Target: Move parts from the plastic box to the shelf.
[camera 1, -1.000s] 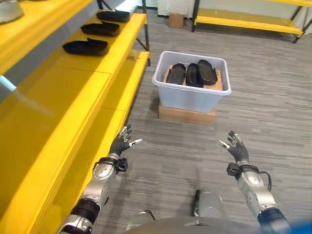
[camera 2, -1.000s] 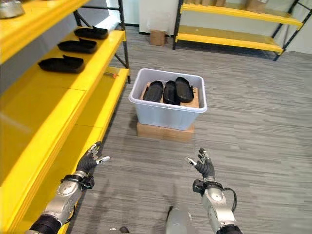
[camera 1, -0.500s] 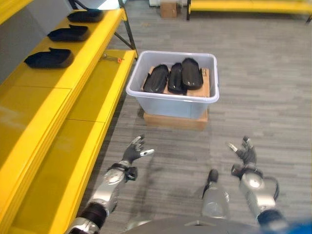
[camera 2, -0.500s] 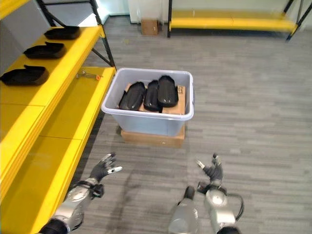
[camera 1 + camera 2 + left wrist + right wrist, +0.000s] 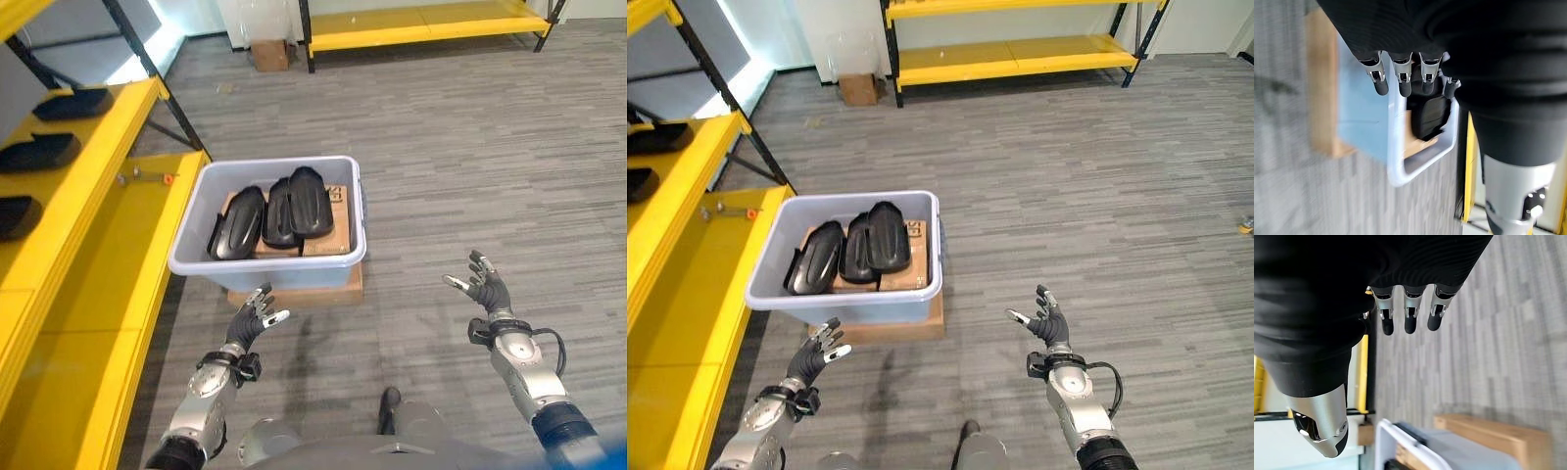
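A pale blue-grey plastic box [image 5: 196, 262] stands on a flat wooden block on the floor. Three black moulded parts [image 5: 288, 206] lie side by side inside it on a cardboard sheet. More black parts [image 5: 37, 153] rest on the yellow shelf [image 5: 59, 245] at the left. My left hand [image 5: 250, 319] hovers open just in front of the box's near wall, holding nothing; its fingers [image 5: 1400, 81] point at the box [image 5: 1396, 161]. My right hand [image 5: 482, 290] is open and empty over the floor, well to the right of the box.
The yellow shelf's lower board [image 5: 118, 323] runs along the left. A small tool with an orange end [image 5: 147, 177] lies on it. Another yellow rack [image 5: 421, 22] and a cardboard carton [image 5: 266, 54] stand at the far side. Grey carpet [image 5: 470, 157] spreads to the right.
The camera has swung to the right, so the shelf slid left in view. The box now lies closer to my left hand. Both hands stay open and empty.
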